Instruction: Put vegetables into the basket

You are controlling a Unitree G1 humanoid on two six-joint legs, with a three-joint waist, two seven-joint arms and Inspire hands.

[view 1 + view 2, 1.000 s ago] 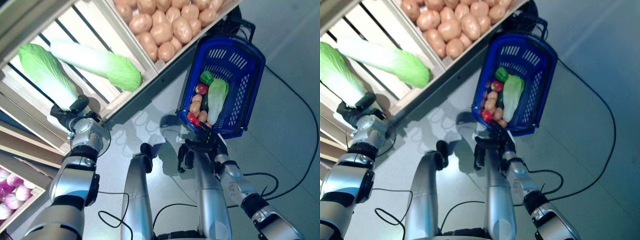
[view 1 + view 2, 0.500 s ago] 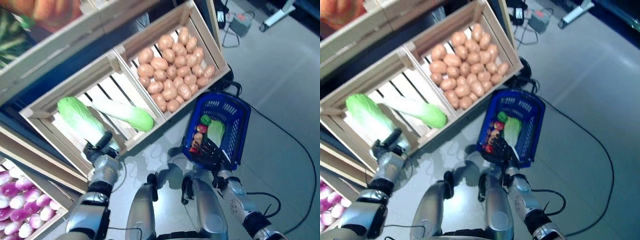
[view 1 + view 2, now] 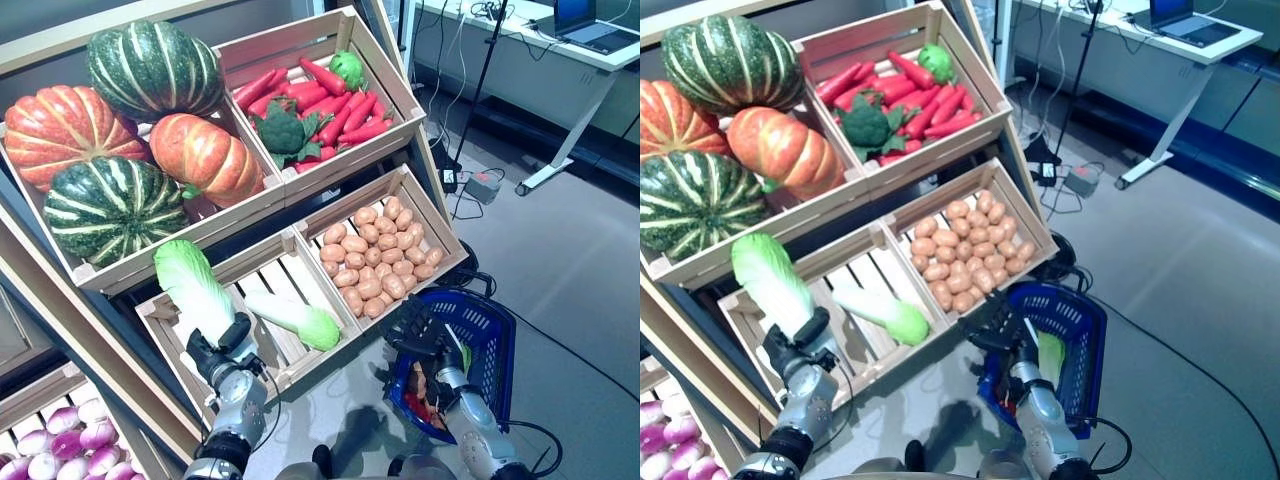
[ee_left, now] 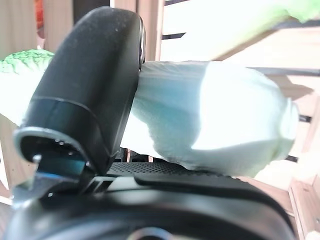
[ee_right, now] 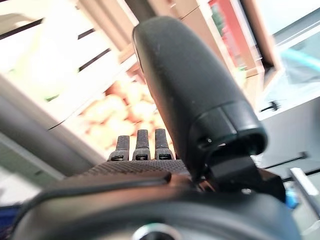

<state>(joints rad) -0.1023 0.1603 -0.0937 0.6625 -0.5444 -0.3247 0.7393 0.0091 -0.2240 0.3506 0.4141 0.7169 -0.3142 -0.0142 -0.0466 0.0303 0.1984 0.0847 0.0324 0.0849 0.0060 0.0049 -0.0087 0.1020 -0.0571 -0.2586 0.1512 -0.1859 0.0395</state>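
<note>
Eye views: left hand (image 3: 215, 352) reaches up into the slatted wooden crate (image 3: 290, 290), fingers wrapped round a pale, leafy cabbage (image 3: 190, 290); right hand (image 3: 420, 335) is open by the blue mesh basket (image 3: 490, 345). Left wrist view: thumb (image 4: 85, 95) presses the cabbage's smooth white base. Right wrist view: fingers (image 5: 140, 145) open.

A tiered shelf (image 3: 60, 330) is holding 4 crates. The upper left crate (image 3: 150, 250) is carrying 4 pumpkins (image 3: 205, 155); the upper right crate (image 3: 390, 125) is holding red peppers and broccoli (image 3: 283, 130). Below, the potato crate (image 3: 440, 255) is sitting to the right of the cabbage crate (image 3: 160, 325), where 1 cabbage (image 3: 293, 318) is lying and another cabbage (image 3: 190, 290) is standing at its left end. The basket (image 3: 490, 345) is hanging below and right of the potatoes (image 3: 375, 258).
</note>
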